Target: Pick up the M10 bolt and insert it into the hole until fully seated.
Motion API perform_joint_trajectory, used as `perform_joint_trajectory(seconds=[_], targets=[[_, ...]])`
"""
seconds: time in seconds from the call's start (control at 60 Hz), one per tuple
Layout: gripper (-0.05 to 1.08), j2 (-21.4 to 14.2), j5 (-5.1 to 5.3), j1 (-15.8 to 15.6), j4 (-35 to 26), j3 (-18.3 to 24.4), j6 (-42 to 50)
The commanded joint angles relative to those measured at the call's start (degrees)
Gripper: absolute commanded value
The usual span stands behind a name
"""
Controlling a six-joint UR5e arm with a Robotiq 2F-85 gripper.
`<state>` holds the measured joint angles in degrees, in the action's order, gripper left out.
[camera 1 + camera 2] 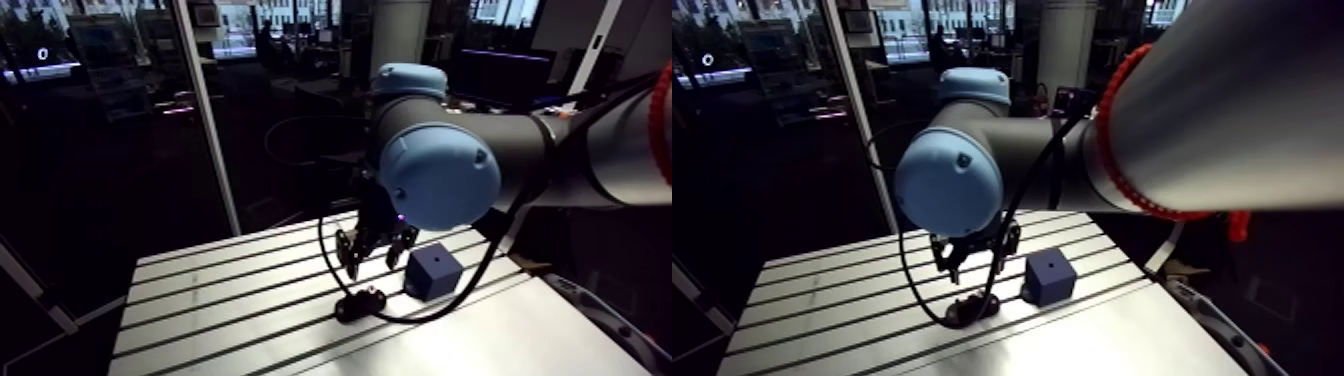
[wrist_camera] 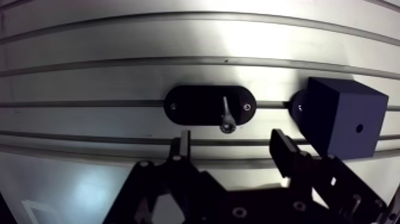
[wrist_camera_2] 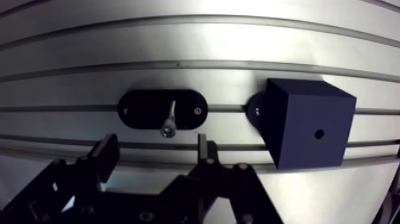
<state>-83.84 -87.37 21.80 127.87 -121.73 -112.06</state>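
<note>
Approach: the empty, wide-open tool (image 2: 231, 143) hovers over the bolt (image 2: 227, 114) (standing in its holder (image 2: 196, 106)); next, descend and grip.

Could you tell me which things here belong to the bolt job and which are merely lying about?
For the job: bolt, standing in its black holder; blue cube with the hole; open gripper.
Merely there: slotted table; round black piece beside the cube.

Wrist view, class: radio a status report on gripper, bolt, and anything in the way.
Gripper open, empty, hovering over the table. Bolt in its black holder, not yet picked. Blue cube beside the holder, off the approach; nothing blocking.
</note>
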Motion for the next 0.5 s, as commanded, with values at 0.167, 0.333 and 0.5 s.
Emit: perform_joint_trajectory(seconds=[0.167, 0.333, 0.5], targets=[[0.32, 0.1, -0.64, -0.1, 3.4, -2.0, -0.2], [0.38, 0.5, -0.65, 0.0, 3.4, -2.1, -0.2], [0.41, 1.0, -0.65, -0.1, 3.5, -2.1, 0.0]])
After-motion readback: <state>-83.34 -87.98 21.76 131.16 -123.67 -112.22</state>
